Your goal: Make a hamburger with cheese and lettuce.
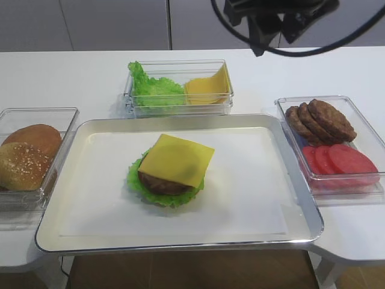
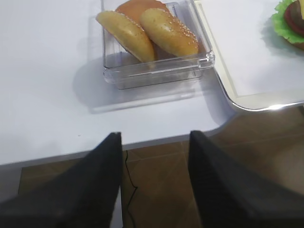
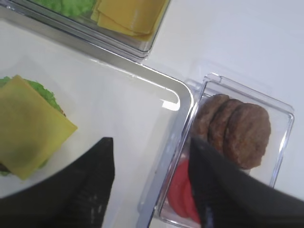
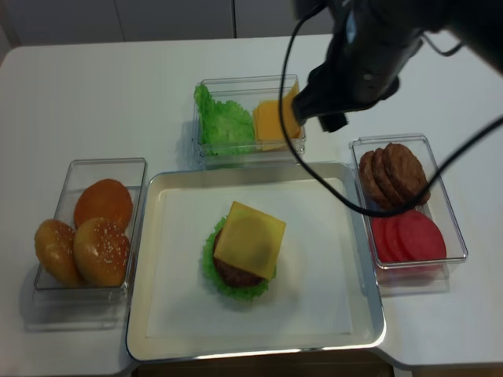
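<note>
Cheese on the patty, both grippers apart and empty

Exterior high: hamburger (image 1: 165, 183) near the middle of the metal tray (image 1: 54, 229), on white paper. Cheese (image 1: 177, 159) draped flat over the patty, one corner hanging off toward the back. Lettuce (image 1: 137, 183) spread under the patty, ruffled edge showing at left and front. Bun halves (image 1: 27, 156) in a clear box at left; bare patties (image 1: 319, 120) and red slices (image 1: 340, 162) in a clear box at right; loose leaves and spare yellow slices in a box behind the tray.

Right wrist: right gripper (image 3: 152, 190) with jaws spread wide, nothing between them, hanging over the tray's rounded corner beside the patty box. Cheese at left edge, well apart from the fingers.

Left wrist: left gripper (image 2: 154, 185) with jaws apart, empty, out past the table's front edge, near the bun box. Lettuce edge just visible at top right.

Realsense high: right arm raised to the right of the box of leaves and slices; hamburger untouched on the tray.
</note>
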Action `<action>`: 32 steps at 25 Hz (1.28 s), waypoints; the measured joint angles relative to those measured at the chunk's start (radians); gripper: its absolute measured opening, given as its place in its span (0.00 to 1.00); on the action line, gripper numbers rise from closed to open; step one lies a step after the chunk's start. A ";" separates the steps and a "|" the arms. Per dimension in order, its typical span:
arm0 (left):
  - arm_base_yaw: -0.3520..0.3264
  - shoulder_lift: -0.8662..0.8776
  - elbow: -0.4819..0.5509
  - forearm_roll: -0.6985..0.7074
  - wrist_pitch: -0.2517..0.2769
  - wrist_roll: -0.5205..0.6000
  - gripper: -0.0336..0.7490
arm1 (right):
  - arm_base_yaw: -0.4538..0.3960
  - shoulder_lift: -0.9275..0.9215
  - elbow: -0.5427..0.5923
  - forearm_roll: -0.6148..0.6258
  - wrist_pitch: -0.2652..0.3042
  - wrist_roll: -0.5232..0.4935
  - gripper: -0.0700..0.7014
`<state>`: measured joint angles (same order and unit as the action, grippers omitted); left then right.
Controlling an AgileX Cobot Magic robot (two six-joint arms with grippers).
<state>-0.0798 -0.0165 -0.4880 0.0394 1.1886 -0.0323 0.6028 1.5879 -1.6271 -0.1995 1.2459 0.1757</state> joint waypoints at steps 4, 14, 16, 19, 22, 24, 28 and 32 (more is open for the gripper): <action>0.000 0.000 0.000 0.000 0.000 0.000 0.48 | 0.000 -0.105 0.049 -0.005 0.002 0.025 0.61; 0.000 0.000 0.000 0.000 0.000 0.000 0.48 | 0.000 -0.431 0.215 -0.012 0.016 0.047 0.61; 0.000 0.000 0.000 0.000 0.000 0.000 0.48 | 0.000 -0.496 0.251 -0.022 0.018 0.050 0.61; 0.000 0.000 0.000 0.000 0.000 0.000 0.48 | 0.000 -0.588 0.320 -0.058 0.019 0.052 0.61; 0.000 0.000 0.000 0.000 0.000 0.000 0.48 | 0.000 -0.683 0.388 -0.092 0.022 0.074 0.61; 0.000 0.000 0.000 0.000 0.000 0.000 0.48 | 0.000 -0.747 0.427 -0.110 0.023 0.098 0.61; 0.000 0.000 0.000 0.000 0.000 0.000 0.48 | -0.007 -0.856 0.500 -0.116 0.025 0.143 0.61; 0.000 0.000 0.000 0.000 0.000 0.000 0.48 | -0.107 -0.958 0.567 -0.073 0.025 0.150 0.61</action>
<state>-0.0798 -0.0165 -0.4880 0.0394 1.1886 -0.0323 0.4955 0.6297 -1.0602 -0.2722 1.2709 0.3256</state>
